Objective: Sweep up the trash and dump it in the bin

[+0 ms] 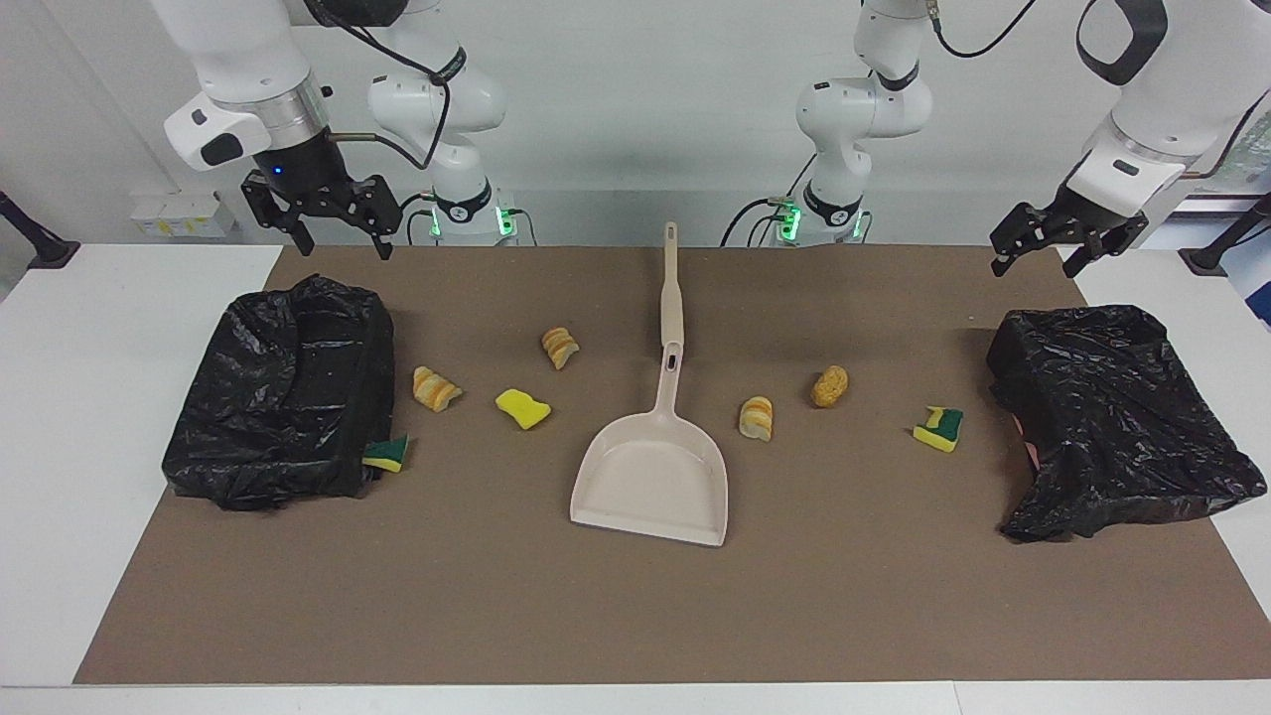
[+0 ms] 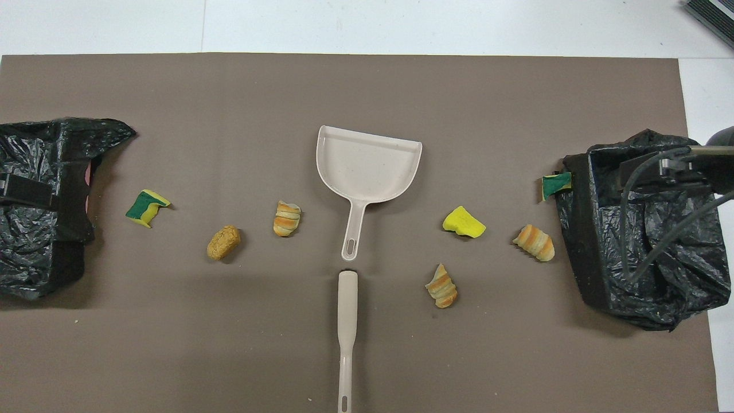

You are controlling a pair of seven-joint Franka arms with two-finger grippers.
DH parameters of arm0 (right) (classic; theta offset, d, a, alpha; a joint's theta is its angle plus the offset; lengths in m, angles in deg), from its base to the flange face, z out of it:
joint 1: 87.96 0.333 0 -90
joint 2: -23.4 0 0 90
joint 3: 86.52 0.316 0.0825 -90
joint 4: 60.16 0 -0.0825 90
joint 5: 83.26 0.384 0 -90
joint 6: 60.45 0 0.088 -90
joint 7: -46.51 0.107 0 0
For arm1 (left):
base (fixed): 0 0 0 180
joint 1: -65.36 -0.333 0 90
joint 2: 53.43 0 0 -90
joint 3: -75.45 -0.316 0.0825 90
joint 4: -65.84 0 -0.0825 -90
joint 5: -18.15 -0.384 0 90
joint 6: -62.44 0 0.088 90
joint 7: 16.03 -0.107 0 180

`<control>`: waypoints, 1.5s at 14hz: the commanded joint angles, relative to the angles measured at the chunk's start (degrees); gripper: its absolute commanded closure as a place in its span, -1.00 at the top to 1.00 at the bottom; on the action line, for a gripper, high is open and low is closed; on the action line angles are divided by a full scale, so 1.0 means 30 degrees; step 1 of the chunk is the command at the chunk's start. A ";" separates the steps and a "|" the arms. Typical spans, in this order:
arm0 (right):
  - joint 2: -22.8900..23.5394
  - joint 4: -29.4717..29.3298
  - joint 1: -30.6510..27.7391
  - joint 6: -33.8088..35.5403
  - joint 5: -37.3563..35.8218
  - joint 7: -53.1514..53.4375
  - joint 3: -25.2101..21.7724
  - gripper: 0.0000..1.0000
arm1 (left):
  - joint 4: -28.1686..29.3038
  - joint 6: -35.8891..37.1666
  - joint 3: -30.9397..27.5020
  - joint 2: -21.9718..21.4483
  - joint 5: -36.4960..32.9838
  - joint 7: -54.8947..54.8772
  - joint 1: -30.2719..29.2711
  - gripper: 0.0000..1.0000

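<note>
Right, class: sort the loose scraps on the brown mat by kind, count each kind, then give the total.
Striped bread-like rolls: 3
Plain tan bread chunk: 1
All-yellow sponge bit: 1
Yellow sponge bits with a green layer: 2
Total: 7

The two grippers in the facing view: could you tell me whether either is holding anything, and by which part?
Nothing is held. The left gripper and the right gripper both hang open in the air, each above its own end of the table; the dustpan lies untouched.
</note>
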 commanded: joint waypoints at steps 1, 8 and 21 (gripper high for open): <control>0.0046 -0.0153 -0.0003 -0.0001 -0.0173 0.0355 0.0024 1.00 | 0.0052 -0.0146 -0.0048 -0.0061 -0.0195 -0.0059 0.0024 1.00; 0.0046 -0.0153 -0.0091 -0.0030 0.0091 0.0179 -0.0064 1.00 | 0.0052 -0.0146 -0.0048 -0.0061 -0.0195 -0.0059 0.0024 1.00; -0.0013 0.0023 -0.0062 0.0000 0.0091 0.0325 -0.0064 1.00 | -0.0065 -0.0175 0.0098 -0.0382 -0.0253 -0.0118 0.0200 1.00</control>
